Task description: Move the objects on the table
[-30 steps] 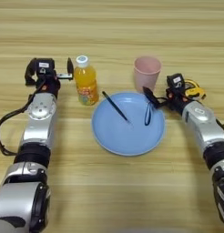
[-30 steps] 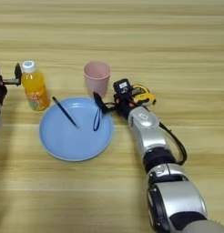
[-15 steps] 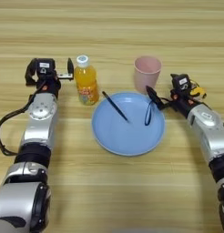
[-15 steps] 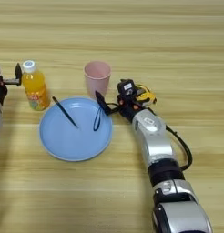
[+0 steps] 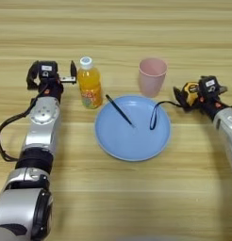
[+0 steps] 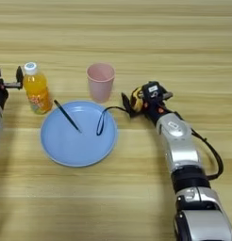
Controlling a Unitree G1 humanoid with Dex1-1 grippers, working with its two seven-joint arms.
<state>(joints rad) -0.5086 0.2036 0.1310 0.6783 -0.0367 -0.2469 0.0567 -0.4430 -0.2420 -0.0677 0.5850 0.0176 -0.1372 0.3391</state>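
- Right gripper (image 6: 132, 101) clamped on tape measure (image 6: 138, 98), at 3 o'clock of blue plate (image 6: 56, 150); cord loop (image 6: 102, 123) trailing toward 9 o'clock onto plate.
- Left gripper (image 5: 51, 75) apart, bottle (image 5: 90, 89) just at its 3 o'clock.

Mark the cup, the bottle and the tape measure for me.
Cup (image 6: 100, 84), right eye view, on its pink side wall.
Bottle (image 5: 90, 87), left eye view, on its orange body.
Tape measure (image 6: 137, 99), right eye view, on its yellow case at the right gripper.
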